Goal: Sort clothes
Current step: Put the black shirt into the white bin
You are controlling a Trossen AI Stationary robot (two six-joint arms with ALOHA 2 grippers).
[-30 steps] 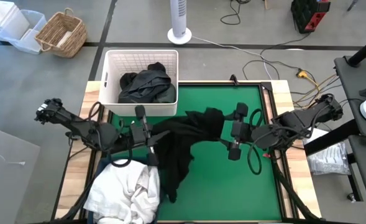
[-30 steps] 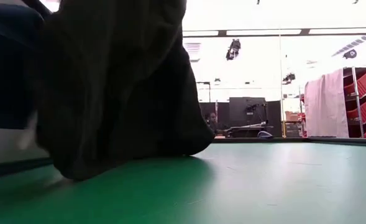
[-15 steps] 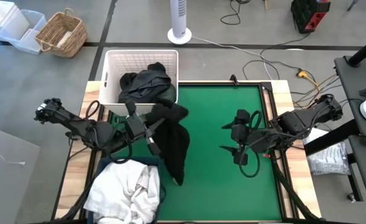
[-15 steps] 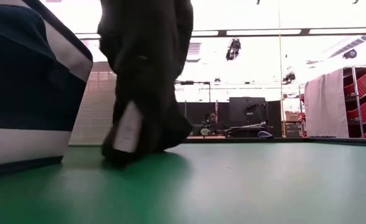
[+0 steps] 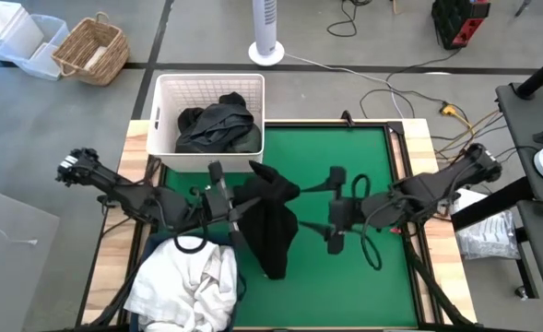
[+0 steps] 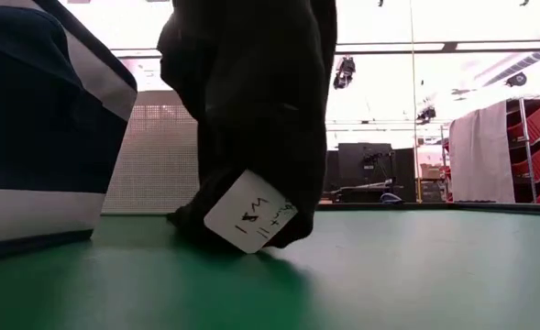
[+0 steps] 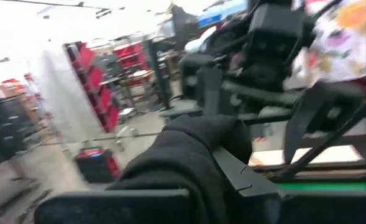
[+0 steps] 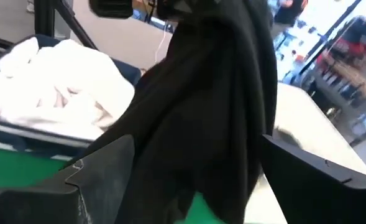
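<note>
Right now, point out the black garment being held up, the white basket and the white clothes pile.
black garment (image 5: 271, 226), high view, on its hanging middle.
white basket (image 5: 165, 88), high view, on its far-left rim corner.
white clothes pile (image 5: 183, 286), high view, on the heap's centre.

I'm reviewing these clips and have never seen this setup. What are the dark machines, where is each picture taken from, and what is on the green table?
These are two robot arms sorting clothes. The overhead picture shows the whole green table. The left gripper is shut on a black garment, which hangs down to the table. The right gripper is open, close beside that garment. The low picture is taken at table height and shows the garment's bottom end with a white tag. The other two pictures come from cameras on the arms' wrists. A white lattice basket holds more dark clothes, and white clothes fill a navy bin.
</note>
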